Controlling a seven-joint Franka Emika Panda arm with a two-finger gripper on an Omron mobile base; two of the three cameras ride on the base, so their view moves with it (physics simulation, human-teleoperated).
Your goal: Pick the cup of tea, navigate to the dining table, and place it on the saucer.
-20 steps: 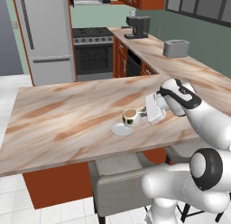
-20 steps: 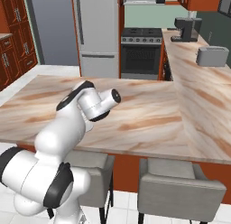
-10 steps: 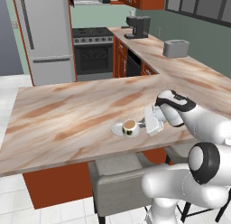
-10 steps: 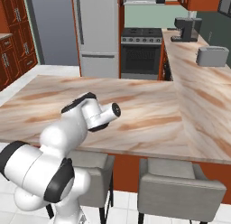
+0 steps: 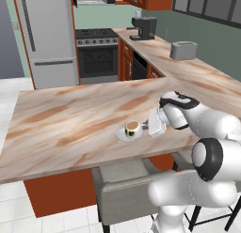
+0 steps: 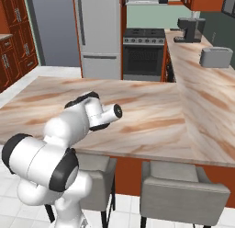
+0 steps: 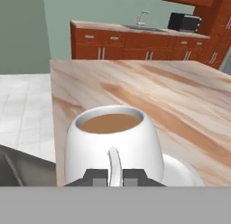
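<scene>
A home kitchen, rendered. A steel fridge [image 5: 47,39] fills the upper left of the left base view, with a black oven range [image 5: 97,53] beside it at upper centre. A coffee machine [image 5: 143,27] and toaster [image 5: 183,50] sit on the marbled surface [image 5: 197,74] at upper right, over red-brown cabinets [image 5: 127,63]. Grey stools [image 6: 183,195] stand at the bottom of the right base view.

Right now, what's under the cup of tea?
The saucer lies under the cup of tea, on the dining table. The cup hides the saucer's middle, so actual contact can't be confirmed.
</scene>
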